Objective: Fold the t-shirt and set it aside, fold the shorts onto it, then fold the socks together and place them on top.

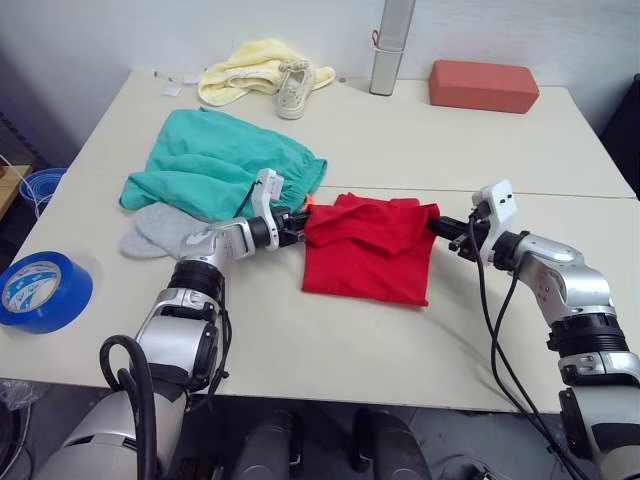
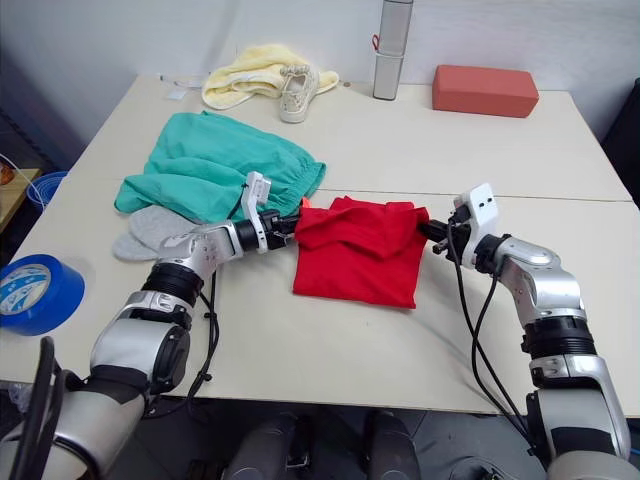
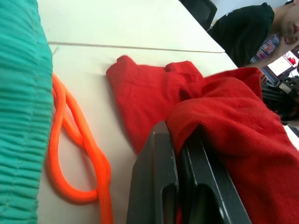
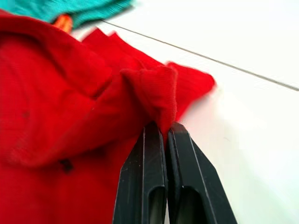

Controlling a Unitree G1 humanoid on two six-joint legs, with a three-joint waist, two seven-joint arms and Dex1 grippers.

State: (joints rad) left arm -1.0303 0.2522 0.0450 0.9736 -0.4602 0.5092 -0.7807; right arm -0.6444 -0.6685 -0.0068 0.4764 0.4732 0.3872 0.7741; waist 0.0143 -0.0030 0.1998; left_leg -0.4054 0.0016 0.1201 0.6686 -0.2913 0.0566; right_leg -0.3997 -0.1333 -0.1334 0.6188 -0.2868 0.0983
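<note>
I have both grippers pinching the t-shirt point(image 1: 368, 250) at opposite far corners: the left gripper point(image 1: 296, 226) and the right gripper point(image 1: 446, 230) each have their 2 fingers clamped on red cloth, so the fold stays even. The shirt lies mid-bench, beside the shorts point(image 1: 222, 160) and socks point(image 1: 165, 230), which await their turn.

Bright red t-shirt point(image 1: 368, 248), teal-green shorts point(image 1: 215, 160), light grey socks point(image 1: 165, 231), black fingers point(image 4: 161, 184).
</note>
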